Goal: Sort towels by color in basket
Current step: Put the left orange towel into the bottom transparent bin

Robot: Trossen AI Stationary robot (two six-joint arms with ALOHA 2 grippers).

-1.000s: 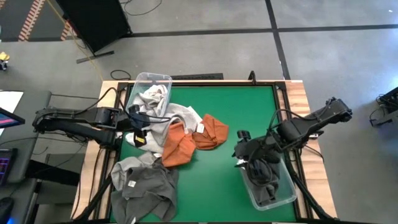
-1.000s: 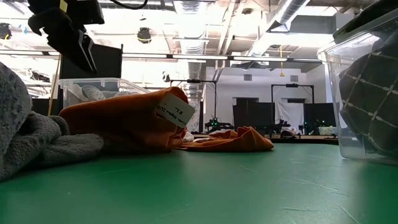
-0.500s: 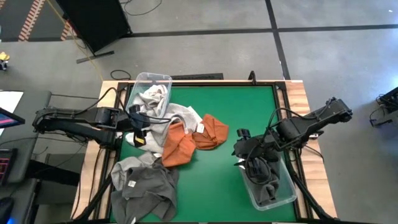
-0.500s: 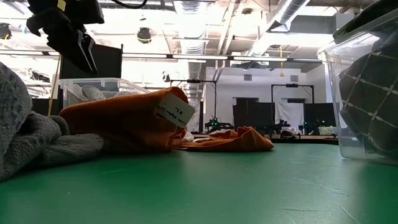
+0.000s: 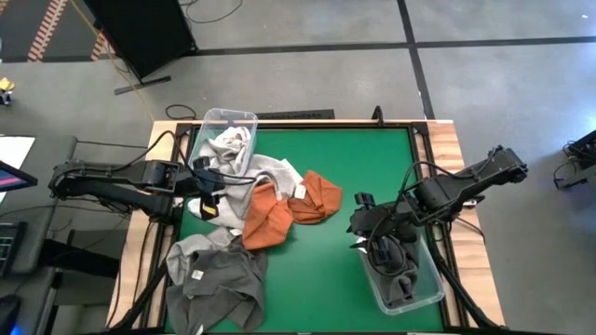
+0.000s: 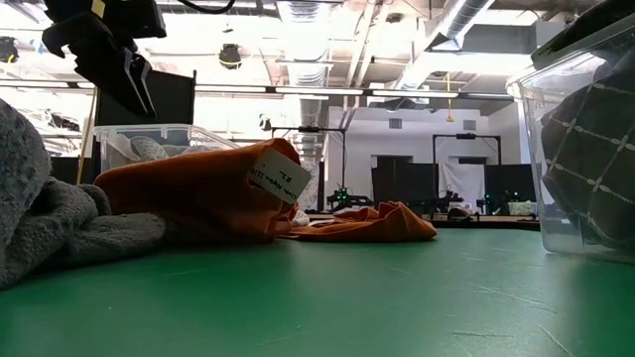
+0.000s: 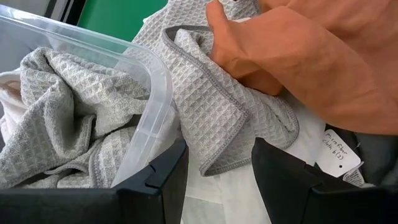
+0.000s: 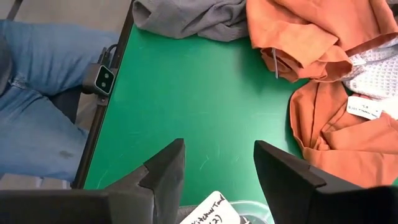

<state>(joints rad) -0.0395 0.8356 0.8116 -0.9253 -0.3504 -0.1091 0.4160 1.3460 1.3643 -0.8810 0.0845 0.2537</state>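
Observation:
Pale grey waffle towels (image 5: 228,147) fill a clear bin (image 5: 244,116) at the far left and spill over its rim onto the table (image 7: 211,106). Two rust orange towels (image 5: 268,216) (image 5: 318,194) lie mid-table, one with a white tag (image 6: 280,175). Dark grey towels (image 5: 216,274) lie in a heap at the near left. My left gripper (image 5: 207,197) (image 7: 217,155) is open, hovering above the spilled grey towel beside the bin. My right gripper (image 5: 361,228) (image 8: 217,155) is open and empty over the far end of a second clear bin (image 5: 424,290) that holds dark towels (image 5: 396,265).
The green mat (image 5: 372,167) is bare between the orange towels and the right bin. The right bin's wall (image 6: 580,149) shows a dark, grid-lined towel inside. A person's legs in jeans (image 8: 31,93) stand past the table's near edge.

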